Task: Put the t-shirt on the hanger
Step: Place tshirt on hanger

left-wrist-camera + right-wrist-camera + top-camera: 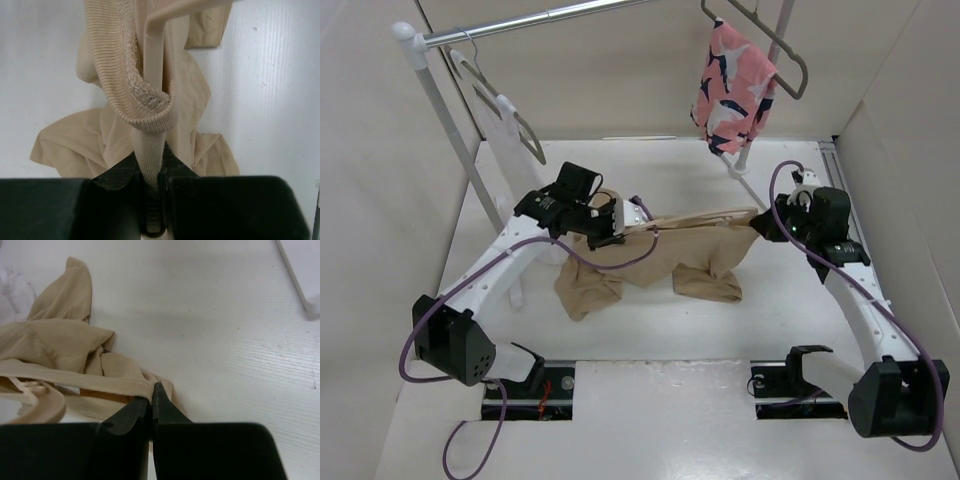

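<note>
The tan t-shirt (660, 262) hangs stretched between my two grippers, its lower part bunched on the white table. My left gripper (604, 226) is shut on the ribbed collar (145, 107), which shows between its jaws in the left wrist view (150, 156). The pale beige hanger (152, 52) runs through the collar loop just above those jaws. My right gripper (761, 224) is shut on the far end of the ribbed edge (125, 386), held up over the table (151, 391).
A clothes rack (445, 120) with a metal rail stands at the back. A white garment (505, 135) hangs on a thin grey hanger at the left, a pink patterned garment (732, 85) at the right. Walls close in on both sides.
</note>
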